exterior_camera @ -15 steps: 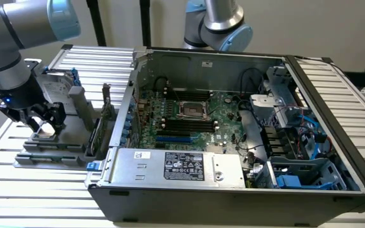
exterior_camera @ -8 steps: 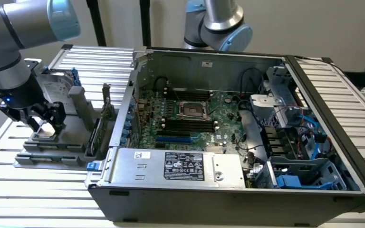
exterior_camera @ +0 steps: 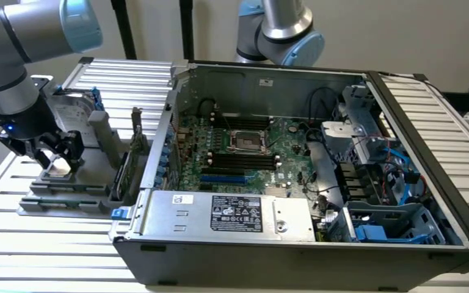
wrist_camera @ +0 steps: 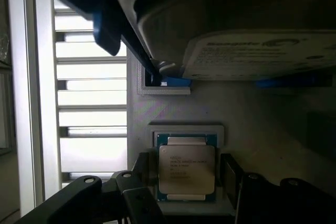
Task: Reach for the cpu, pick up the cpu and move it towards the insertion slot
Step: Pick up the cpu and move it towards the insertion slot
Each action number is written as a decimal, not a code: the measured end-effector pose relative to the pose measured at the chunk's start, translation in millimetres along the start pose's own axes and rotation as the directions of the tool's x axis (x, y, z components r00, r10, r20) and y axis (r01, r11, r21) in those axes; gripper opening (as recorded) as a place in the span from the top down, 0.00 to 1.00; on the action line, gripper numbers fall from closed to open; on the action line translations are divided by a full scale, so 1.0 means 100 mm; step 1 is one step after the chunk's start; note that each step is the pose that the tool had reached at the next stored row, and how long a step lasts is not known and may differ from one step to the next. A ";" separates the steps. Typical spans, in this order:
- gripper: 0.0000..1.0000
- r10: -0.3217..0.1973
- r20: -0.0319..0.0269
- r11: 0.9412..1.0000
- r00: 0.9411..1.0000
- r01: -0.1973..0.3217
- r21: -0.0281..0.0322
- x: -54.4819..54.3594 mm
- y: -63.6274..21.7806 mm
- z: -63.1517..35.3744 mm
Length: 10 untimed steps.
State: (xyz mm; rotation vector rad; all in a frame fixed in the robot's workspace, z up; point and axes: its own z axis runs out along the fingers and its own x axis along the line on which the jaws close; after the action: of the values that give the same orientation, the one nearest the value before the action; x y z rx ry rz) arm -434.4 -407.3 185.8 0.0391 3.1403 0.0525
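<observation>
My tool (exterior_camera: 55, 160) is low over the grey holder (wrist_camera: 173, 106). Its fingers (wrist_camera: 231, 174) are spread, one on each side of the cpu (wrist_camera: 186, 169) and close to its edges; as far as I can see they are not pinching it. The cpu lies flat in its recess in the holder, silvery top up, not lifted. Just beyond the cpu on the same holder is a hard drive (wrist_camera: 252, 51) with a blue rail (wrist_camera: 173, 82). The holder sits on the slatted tabletop (exterior_camera: 55, 256). Farther from the cpu, toward the exterior view's right, is an open computer case (exterior_camera: 300, 256). The insertion slot (exterior_camera: 248, 141) is inside it, well apart from the cpu, with black memory slots (exterior_camera: 239, 162) just beside.
</observation>
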 end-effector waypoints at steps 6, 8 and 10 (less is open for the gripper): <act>0.35 0.000 -0.001 1.000 1.000 0.000 0.000 -0.03 0.001 0.001; 0.35 0.000 -0.001 1.000 1.000 0.000 0.000 -0.03 0.000 0.001; 0.35 0.000 -0.001 1.000 1.000 0.000 0.000 -0.03 0.000 0.003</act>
State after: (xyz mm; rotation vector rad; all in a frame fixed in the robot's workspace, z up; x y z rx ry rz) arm -431.6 -407.3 185.5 0.0391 3.1413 0.0523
